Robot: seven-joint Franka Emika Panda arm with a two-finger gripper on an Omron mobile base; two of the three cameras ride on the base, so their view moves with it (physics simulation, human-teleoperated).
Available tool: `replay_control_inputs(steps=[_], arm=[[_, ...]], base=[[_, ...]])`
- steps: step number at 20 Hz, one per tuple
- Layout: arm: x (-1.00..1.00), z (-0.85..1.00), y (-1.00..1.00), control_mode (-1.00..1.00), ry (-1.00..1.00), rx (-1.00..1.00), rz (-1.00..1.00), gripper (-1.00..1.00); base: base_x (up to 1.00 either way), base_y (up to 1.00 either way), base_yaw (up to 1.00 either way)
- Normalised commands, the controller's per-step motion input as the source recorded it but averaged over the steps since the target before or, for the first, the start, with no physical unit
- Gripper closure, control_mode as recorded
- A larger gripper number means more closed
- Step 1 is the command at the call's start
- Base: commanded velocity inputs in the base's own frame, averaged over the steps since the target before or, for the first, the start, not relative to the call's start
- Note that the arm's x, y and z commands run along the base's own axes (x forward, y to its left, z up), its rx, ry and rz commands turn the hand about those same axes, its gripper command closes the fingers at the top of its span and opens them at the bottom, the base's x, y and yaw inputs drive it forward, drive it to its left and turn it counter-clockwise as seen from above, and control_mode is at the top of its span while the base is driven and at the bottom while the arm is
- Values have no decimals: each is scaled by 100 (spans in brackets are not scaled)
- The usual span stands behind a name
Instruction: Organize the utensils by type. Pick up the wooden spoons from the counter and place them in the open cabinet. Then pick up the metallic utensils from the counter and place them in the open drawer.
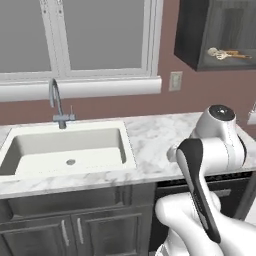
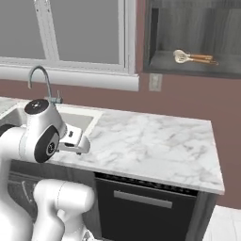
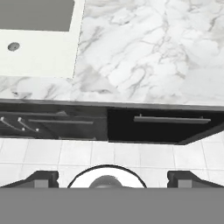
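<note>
Two wooden spoons (image 1: 227,53) (image 2: 193,58) lie side by side on the shelf of the open cabinet (image 1: 190,35) (image 2: 188,69), high on the wall at the right. The white marble counter (image 1: 152,135) (image 2: 150,141) (image 3: 144,52) is bare in front of me. My gripper (image 3: 114,179) is open, its fingertips (image 3: 41,178) far apart with nothing between them. It hangs in front of the counter's front edge, over the tiled floor, and its white hand (image 2: 75,140) (image 1: 172,152) is beside the sink. The metallic utensils and the open drawer are out of view.
A white sink (image 1: 67,150) (image 3: 39,48) with a curved faucet (image 1: 56,102) (image 2: 40,77) sits left of the bare marble. A black dishwasher (image 2: 143,202) (image 3: 166,127) and dark base cabinet doors (image 1: 70,230) stand under the counter. A small white object (image 1: 252,117) shows at the far right.
</note>
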Motion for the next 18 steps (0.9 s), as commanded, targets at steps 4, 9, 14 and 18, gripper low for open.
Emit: replay_control_inputs(steps=[4, 9, 14, 18], arm=[[0, 0, 0, 100, 0, 0, 0, -100], [0, 0, 0, 100, 0, 0, 0, -100], [0, 0, 0, 100, 0, 0, 0, -100], [0, 0, 0, 100, 0, 0, 0, -100]], base=[[0, 100, 3], [4, 100, 0], [5, 100, 0], [13, 100, 0]])
